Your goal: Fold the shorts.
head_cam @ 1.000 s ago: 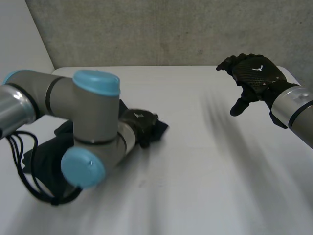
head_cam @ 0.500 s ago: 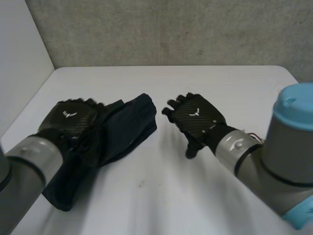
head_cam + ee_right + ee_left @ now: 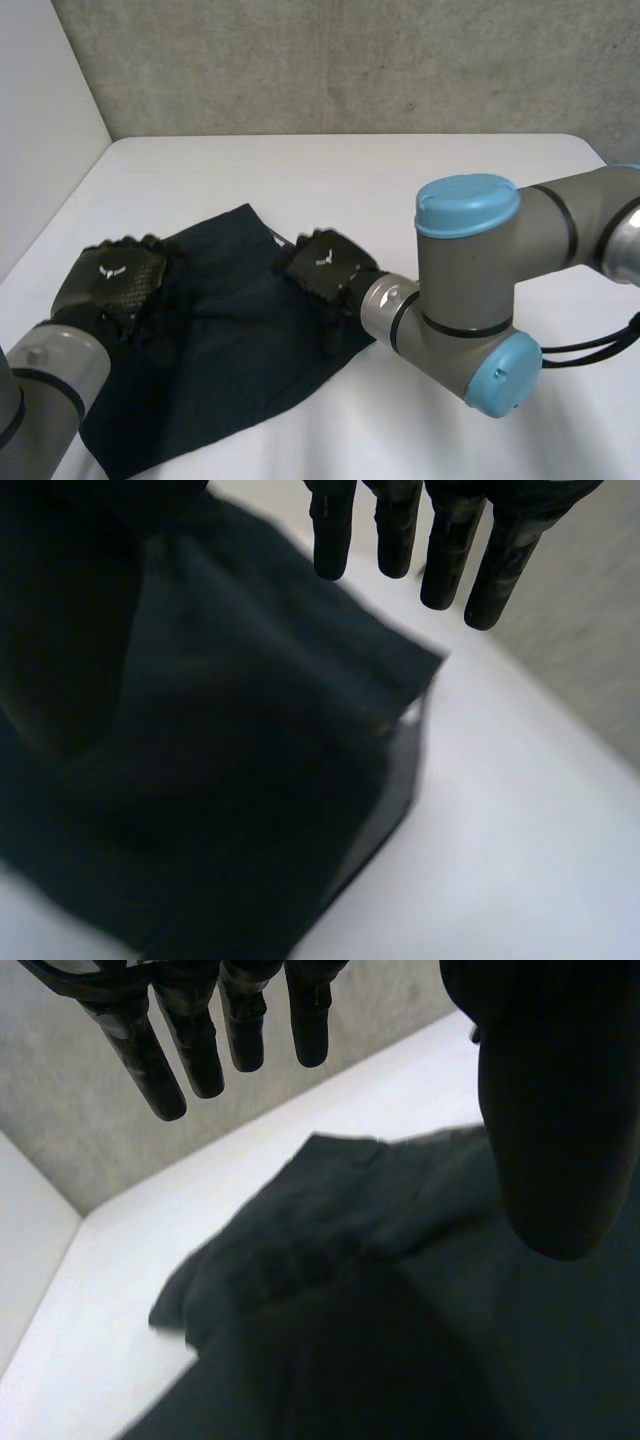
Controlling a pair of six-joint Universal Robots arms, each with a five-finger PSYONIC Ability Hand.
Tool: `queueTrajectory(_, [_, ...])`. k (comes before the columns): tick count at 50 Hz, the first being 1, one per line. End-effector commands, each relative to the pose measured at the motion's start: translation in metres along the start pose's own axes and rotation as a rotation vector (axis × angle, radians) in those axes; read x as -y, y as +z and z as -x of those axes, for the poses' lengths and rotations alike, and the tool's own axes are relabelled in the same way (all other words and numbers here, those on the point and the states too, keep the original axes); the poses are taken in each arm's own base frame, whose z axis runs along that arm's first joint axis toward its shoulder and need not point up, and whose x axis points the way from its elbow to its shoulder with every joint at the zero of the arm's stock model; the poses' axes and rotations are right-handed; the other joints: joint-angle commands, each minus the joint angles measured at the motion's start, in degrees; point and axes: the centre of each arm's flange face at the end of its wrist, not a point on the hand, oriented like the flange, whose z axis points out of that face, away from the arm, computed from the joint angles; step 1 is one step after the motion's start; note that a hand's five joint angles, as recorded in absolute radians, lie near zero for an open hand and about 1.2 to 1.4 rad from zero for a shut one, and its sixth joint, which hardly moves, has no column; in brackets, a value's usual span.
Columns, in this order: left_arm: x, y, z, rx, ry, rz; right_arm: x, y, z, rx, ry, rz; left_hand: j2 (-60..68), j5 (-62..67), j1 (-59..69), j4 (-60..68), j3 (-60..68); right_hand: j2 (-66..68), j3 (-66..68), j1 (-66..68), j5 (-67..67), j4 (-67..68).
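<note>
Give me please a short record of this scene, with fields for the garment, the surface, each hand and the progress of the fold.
garment: dark navy shorts, spread out in one layer
surface: white table
left hand: at the shorts' edge on the left arm's side, fingers straight, holding nothing
right hand: at the opposite edge of the shorts, fingers straight, holding nothing
contact with cloth: cannot tell for either hand
fold: not yet begun

One pair of shorts [image 3: 230, 340], one white table [image 3: 400, 170], two black hands at the shorts: left hand [image 3: 110, 285] and right hand [image 3: 325, 266]
</note>
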Motion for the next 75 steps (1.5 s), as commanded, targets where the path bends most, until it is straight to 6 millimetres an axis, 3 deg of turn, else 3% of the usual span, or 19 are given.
queueTrajectory(1, [-0.023, -0.005, 0.005, 0.019, 0.003, 0.074, -0.011, -0.011, 0.002, 0.027, 0.026, 0.056, -0.17, -0.23, -1.22, -0.2, -1.39, -2.38, -1.94, -1.47, -3.98, -3.22])
queueTrajectory(6, [-0.028, -0.009, 0.005, 0.015, 0.005, 0.085, -0.012, -0.027, -0.007, 0.02, 0.036, 0.045, 1.35, 1.3, 0.3, 1.32, 0.13, -1.63, -1.2, -0.72, -3.23, -2.47])
queueTrajectory(11, [-0.032, -0.011, 0.005, 0.01, 0.006, 0.092, -0.027, -0.026, 0.006, 0.09, 0.006, 0.068, 0.85, 0.79, -0.2, 0.82, -0.37, 1.57, 2.01, 2.48, -0.03, 0.73])
queueTrajectory(31, [-0.035, -0.011, 0.006, 0.009, 0.001, 0.095, -0.056, 0.016, 0.006, 0.081, -0.12, 0.036, 0.18, 0.12, -0.87, 0.14, -1.04, 19.22, 19.66, 20.13, 17.62, 18.38])
queueTrajectory(33, [-0.036, -0.012, 0.005, 0.008, 0.001, 0.1, -0.056, 0.021, 0.004, 0.078, -0.132, 0.028, 0.18, 0.12, -0.87, 0.14, -1.04, 31.11, 31.55, 32.02, 29.51, 30.27])
queueTrajectory(35, [-0.037, -0.012, 0.006, 0.009, 0.001, 0.103, -0.053, 0.023, 0.002, 0.071, -0.132, 0.013, 0.18, 0.12, -0.87, 0.14, -1.04, 50.08, 50.52, 50.99, 48.49, 49.25])
queueTrajectory(36, [-0.037, -0.012, 0.006, 0.009, 0.002, 0.104, -0.048, 0.025, -0.002, 0.058, -0.13, -0.007, 0.18, 0.12, -0.87, 0.14, -1.04, 66.5, 66.94, 67.41, 64.91, 65.66])
queueTrajectory(37, [-0.038, -0.012, 0.006, 0.008, 0.002, 0.107, -0.045, 0.026, -0.004, 0.049, -0.134, -0.018, 0.18, 0.12, -0.87, 0.14, -1.04, 67.61, 68.05, 68.52, 66.01, 66.77])
queueTrajectory(47, [-0.04, -0.018, -0.005, -0.081, 0.014, 0.108, -0.003, 0.025, -0.033, -0.076, -0.06, -0.133, 1.18, 1.13, 0.14, 1.15, -0.03, 67.62, 68.06, 68.53, 66.02, 66.78])
queueTrajectory(55, [-0.046, -0.024, -0.019, -0.179, 0.024, 0.139, 0.02, 0.002, -0.051, -0.252, -0.025, -0.11, 2.69, 2.64, 1.64, 2.66, 1.48, 67.62, 68.06, 68.53, 66.02, 66.78])
queueTrajectory(67, [-0.062, -0.009, -0.029, -0.165, 0.015, 0.234, 0.022, -0.027, -0.043, -0.248, 0.051, -0.046, 3.2, 3.15, 2.15, 3.17, 1.99, 67.62, 68.06, 68.53, 66.02, 66.78])
queueTrajectory(75, [-0.064, 0.017, -0.031, -0.078, -0.038, 0.219, 0.011, -0.032, -0.036, -0.228, 0.093, -0.016, 6.05, 6.0, 5.0, 6.02, 4.83, 67.62, 68.06, 68.53, 66.02, 66.78])
